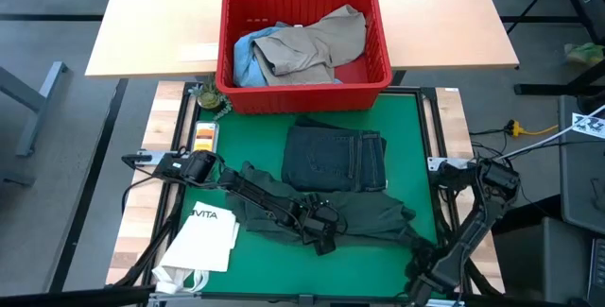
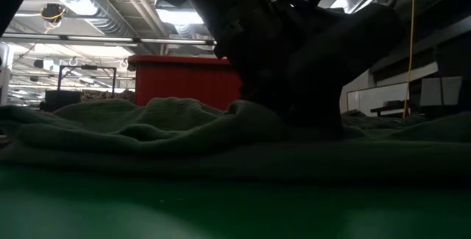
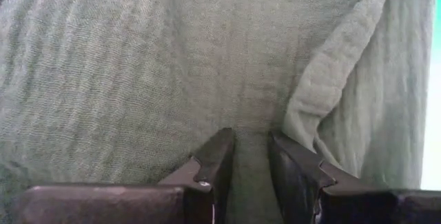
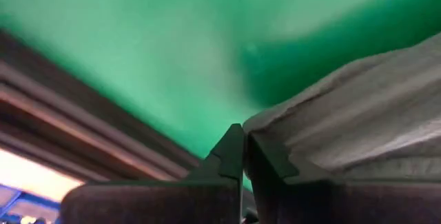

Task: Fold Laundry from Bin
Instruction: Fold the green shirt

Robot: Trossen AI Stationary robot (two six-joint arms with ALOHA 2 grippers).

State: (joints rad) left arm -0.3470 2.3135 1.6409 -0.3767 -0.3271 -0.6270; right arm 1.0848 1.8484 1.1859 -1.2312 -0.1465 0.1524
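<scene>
The red bin stands at the mat's far edge with a khaki garment and a light blue one in it. A dark green shirt lies spread over the near half of the green mat. My left gripper is down on the shirt's middle, with cloth between its fingers. My right gripper is at the mat's near right corner, shut at the shirt's right end. In the low view the shirt lies rumpled in front of the bin. My left gripper is open on the shirt's middle with the cloth flat between its two fingers, slanting down from the table's left. The shirt lies on the mat all around it. My right gripper pinches the shirt's right edge at the fingertips, pointing steeply down. That edge is raised over the mat.
Folded dark navy trousers lie on the mat between the shirt and the bin. A white paper bag printed "VITA" lies at the near left. A small green object and an orange card sit at the far left.
</scene>
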